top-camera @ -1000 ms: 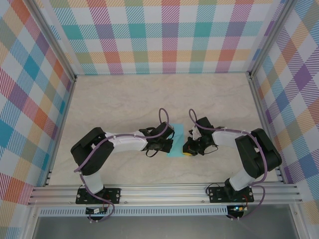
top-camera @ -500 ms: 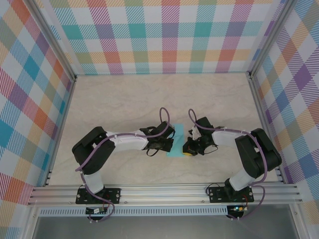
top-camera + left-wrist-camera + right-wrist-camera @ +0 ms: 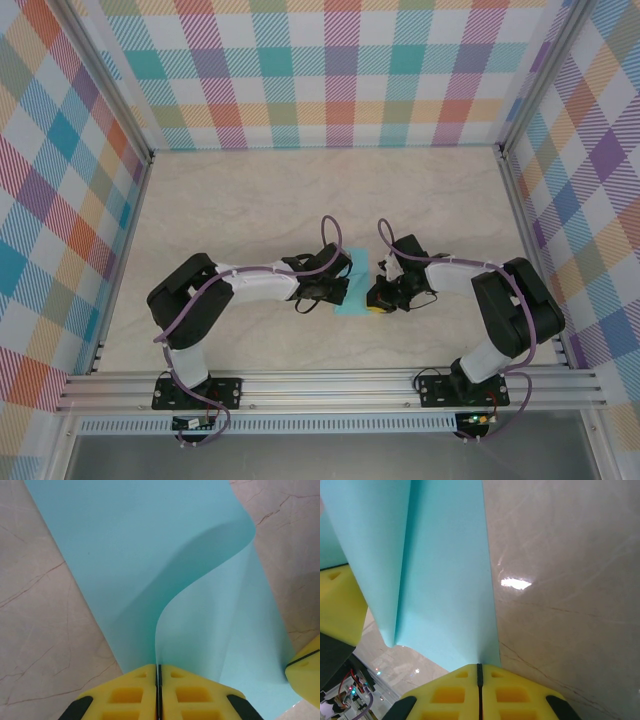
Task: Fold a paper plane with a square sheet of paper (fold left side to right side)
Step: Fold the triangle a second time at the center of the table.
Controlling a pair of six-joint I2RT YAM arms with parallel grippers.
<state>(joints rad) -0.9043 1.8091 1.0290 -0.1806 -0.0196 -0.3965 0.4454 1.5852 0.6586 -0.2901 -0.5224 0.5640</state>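
from above, both arms bend inward, the left gripper and right gripper low over the square sheet of paper at mid-table. left wrist: pads pinched shut on the sheet's lifted, curling edge. right wrist: pads likewise clamped on its raised edge.

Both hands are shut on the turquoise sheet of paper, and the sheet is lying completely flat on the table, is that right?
Not quite. Both the left hand and the right hand are shut on the sheet of paper, but it is not flat: the left wrist view shows one layer curving up off the part lying on the table.
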